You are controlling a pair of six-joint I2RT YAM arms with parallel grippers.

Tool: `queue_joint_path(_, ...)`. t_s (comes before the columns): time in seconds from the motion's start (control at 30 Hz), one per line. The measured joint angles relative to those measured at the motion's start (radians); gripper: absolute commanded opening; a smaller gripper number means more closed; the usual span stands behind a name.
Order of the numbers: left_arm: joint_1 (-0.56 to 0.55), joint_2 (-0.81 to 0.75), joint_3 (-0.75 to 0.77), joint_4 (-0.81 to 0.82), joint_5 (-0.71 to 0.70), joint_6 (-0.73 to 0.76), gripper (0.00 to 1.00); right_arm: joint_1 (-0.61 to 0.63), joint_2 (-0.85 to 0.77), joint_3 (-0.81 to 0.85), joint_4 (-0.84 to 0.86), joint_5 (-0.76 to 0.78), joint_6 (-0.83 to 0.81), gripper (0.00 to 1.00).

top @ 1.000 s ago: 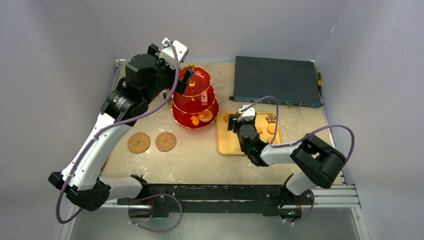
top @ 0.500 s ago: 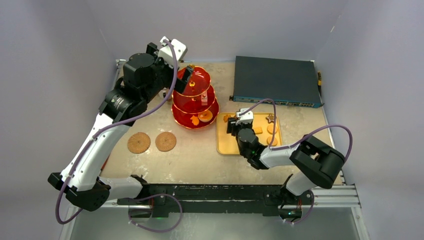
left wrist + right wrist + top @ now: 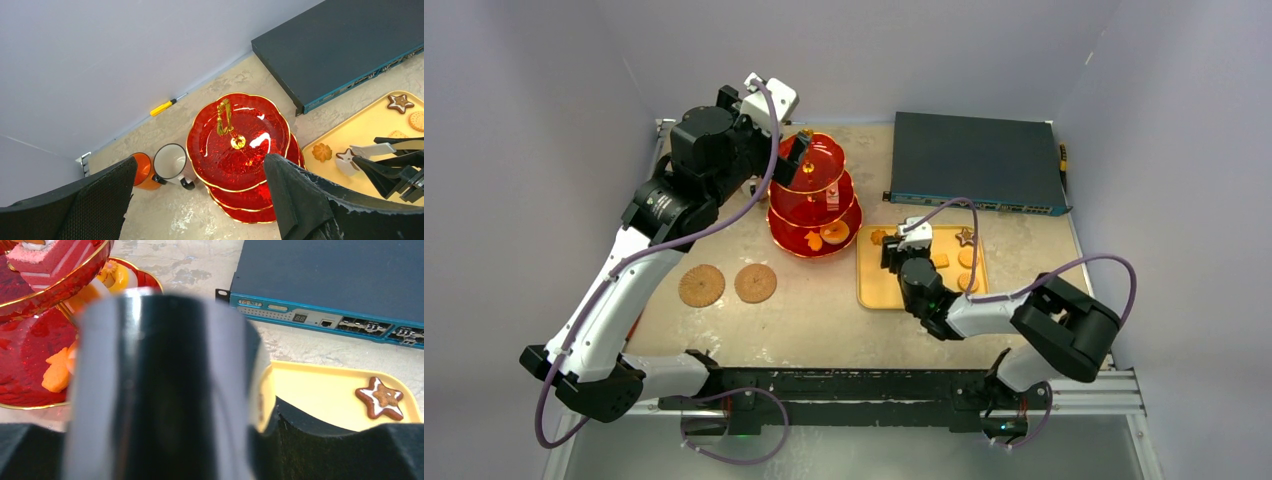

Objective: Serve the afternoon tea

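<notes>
Nearest, two round brown discs (image 3: 701, 285) (image 3: 755, 282) lie flat on the desk (image 3: 804, 320). Further in, the right hand (image 3: 890, 250) hangs low over the yellow tray (image 3: 874, 292), which carries an orange cookie (image 3: 322, 151) and a star cookie (image 3: 966, 237). This hand holds something, a blurred dark shape that fills its own camera. Left of the tray stands the red three-tier stand (image 3: 240, 135), with a pink cake slice (image 3: 42, 260) on its middle tier. The left hand (image 3: 200, 165) hovers above the stand, spread wide and empty. Beside the stand, toward the wall, the white mug (image 3: 170, 161) and the orange mug (image 3: 141, 171) stand side by side. The dark box (image 3: 974, 160) lies at the back.
</notes>
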Motion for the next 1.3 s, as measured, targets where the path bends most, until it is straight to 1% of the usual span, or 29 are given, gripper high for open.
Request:
queue_joint_path(0.4,0.0,0.0,0.0,0.0,0.0,0.0,0.98,0.043,-0.235,0.006,-0.134,0.013,-0.047,0.34)
queue_joint_path(0.57,0.0,0.0,0.0,0.0,0.0,0.0,0.98,0.096,-0.294,0.089,-0.154,0.002,-0.094,0.34)
queue_joint_path(0.67,0.0,0.0,0.0,0.0,0.0,0.0,0.98,0.121,-0.3,0.163,-0.151,-0.022,-0.124,0.34)
queue_joint_path(0.8,0.0,0.0,0.0,0.0,0.0,-0.001,0.98,0.137,-0.268,0.253,-0.127,-0.062,-0.151,0.35)
queue_joint_path(0.97,0.0,0.0,0.0,0.0,0.0,0.0,0.98,0.148,-0.146,0.354,-0.084,-0.109,-0.169,0.37)
queue_joint_path(1.1,0.0,0.0,0.0,-0.001,0.0,0.0,0.98,0.161,-0.049,0.383,-0.062,-0.137,-0.173,0.37)
queue_joint_path(1.3,0.0,-0.004,0.0,-0.001,0.0,0.0,0.98,0.167,0.044,0.407,0.003,-0.135,-0.187,0.4)
